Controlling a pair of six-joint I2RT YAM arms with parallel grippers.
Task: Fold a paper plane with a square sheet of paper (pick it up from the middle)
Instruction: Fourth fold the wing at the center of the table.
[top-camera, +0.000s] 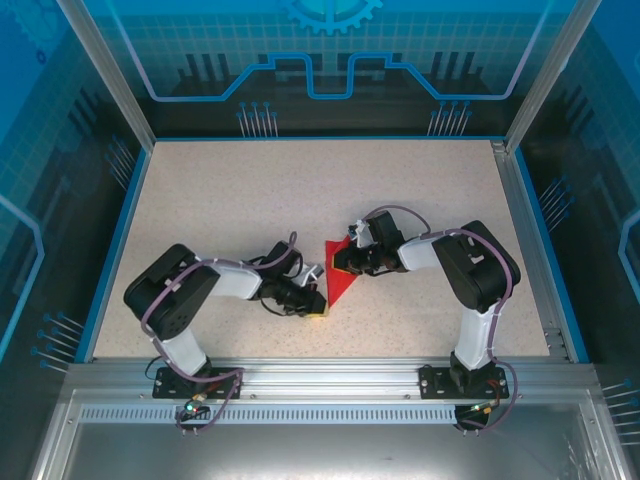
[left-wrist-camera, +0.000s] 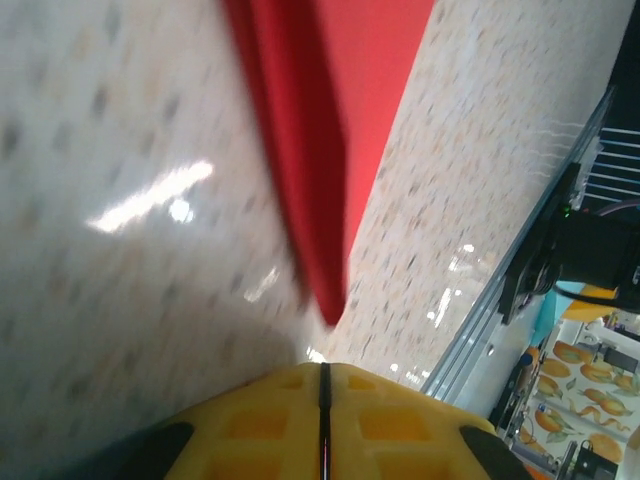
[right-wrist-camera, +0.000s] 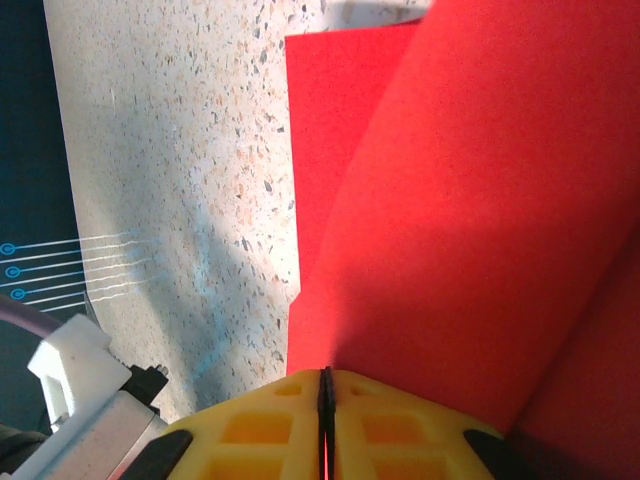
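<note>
The square sheet of paper (top-camera: 341, 281) is bright red and creased into a pointed shape, lying mid-table between my two grippers. My right gripper (top-camera: 347, 264) is at its upper edge. In the right wrist view the yellow jaws (right-wrist-camera: 325, 373) are shut on the paper (right-wrist-camera: 470, 200), which fans out from the seam with one flap curling upward. My left gripper (top-camera: 318, 304) sits at the paper's lower left. Its yellow jaws (left-wrist-camera: 323, 368) are shut, and the paper's narrow tip (left-wrist-camera: 328, 295) hangs just ahead of them, apart from the fingertips.
The speckled table (top-camera: 250, 200) is bounded by blue-edged walls and a corner post (top-camera: 498, 148). A metal rail (top-camera: 320, 385) runs along the near edge with both arm bases on it. The right arm's base (left-wrist-camera: 585, 265) is visible past the rail.
</note>
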